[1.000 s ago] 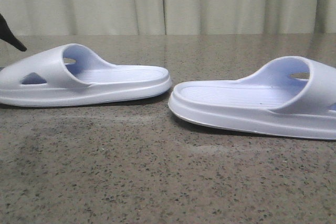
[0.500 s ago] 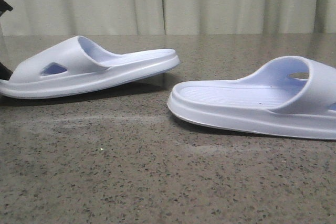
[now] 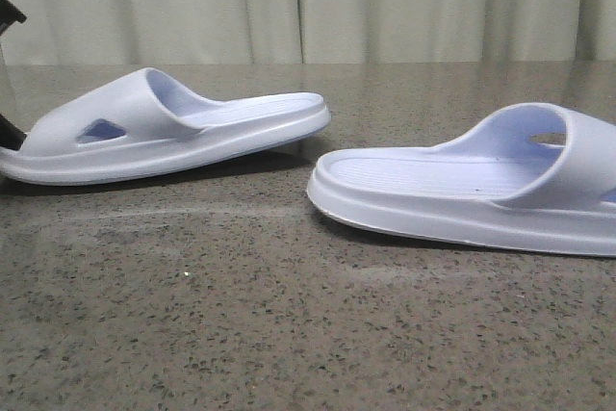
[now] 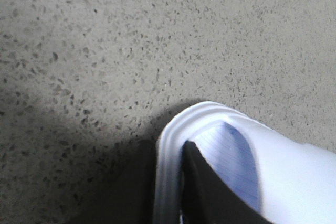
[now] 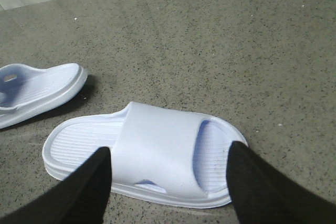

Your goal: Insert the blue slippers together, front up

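Two pale blue slippers lie on the speckled table. The left slipper [image 3: 173, 132] is tilted, its heel end raised off the table and pointing at the other one. My left gripper [image 4: 169, 184] is shut on this slipper's [image 4: 294, 182] toe rim, one finger [image 4: 210, 192] inside under the strap, the other outside. In the front view only a dark bit of the left gripper [image 3: 10, 132] shows at the edge. The right slipper [image 3: 462, 190] [image 5: 157, 145] rests flat. My right gripper [image 5: 170, 150] hangs open above its strap, without touching it.
The speckled stone table [image 3: 289, 334] runs wide around both slippers. A pale curtain [image 3: 308, 7] closes the back. The left slipper's heel [image 5: 47, 87] shows in the right wrist view, a short gap from the right slipper's heel.
The left slipper lay flat a second ago; now its toe end is gripped and its heel end is raised and shifted slightly right. The right slipper has not moved.
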